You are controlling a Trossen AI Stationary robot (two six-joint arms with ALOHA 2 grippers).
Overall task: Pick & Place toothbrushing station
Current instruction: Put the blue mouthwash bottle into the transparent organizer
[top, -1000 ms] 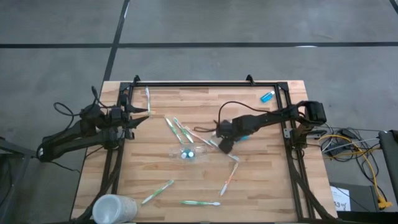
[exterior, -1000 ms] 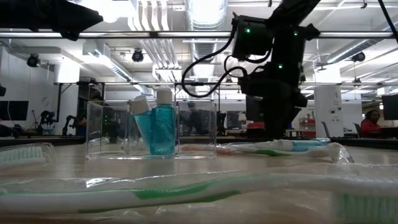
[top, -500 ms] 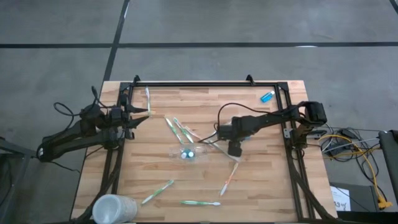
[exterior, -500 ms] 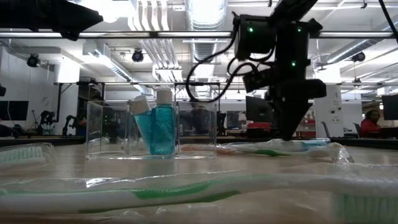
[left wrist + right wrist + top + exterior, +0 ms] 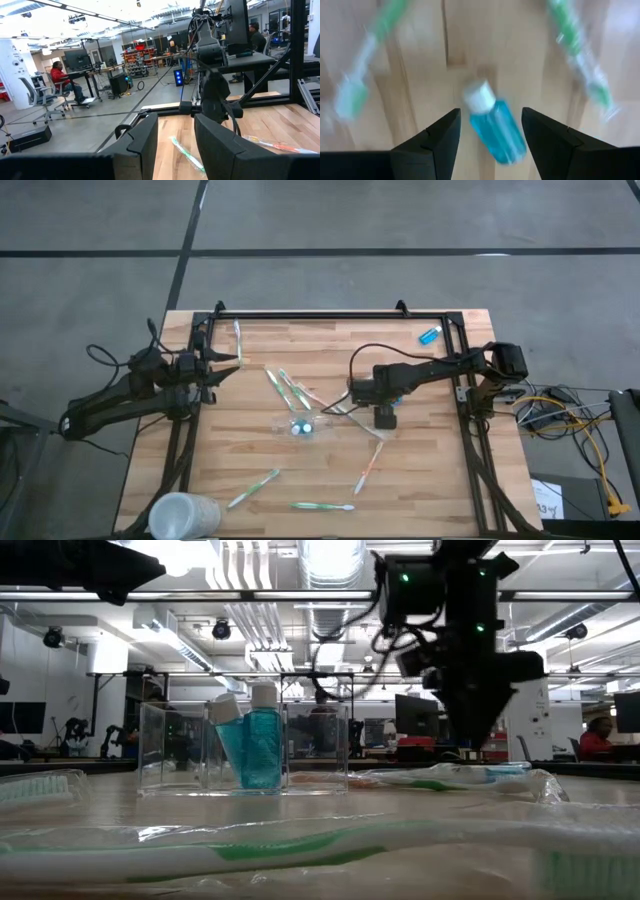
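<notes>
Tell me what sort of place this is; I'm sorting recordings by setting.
Probably a robotics lab or workshop in a large industrial hall. The wooden table stands on bare concrete; behind it run exposed ceiling ducts, desks with monitors, and a seated person.

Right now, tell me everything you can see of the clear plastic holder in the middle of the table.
The clear plastic holder is a low, nearly colourless box with thin see-through walls that split it into side-by-side compartments. It stands upright on the wooden table, near its middle. Two small blue tubes with white caps stand in it, one leaning against the other. No toothbrush shows inside. Nothing grips it; the right gripper is off to its side.
</notes>
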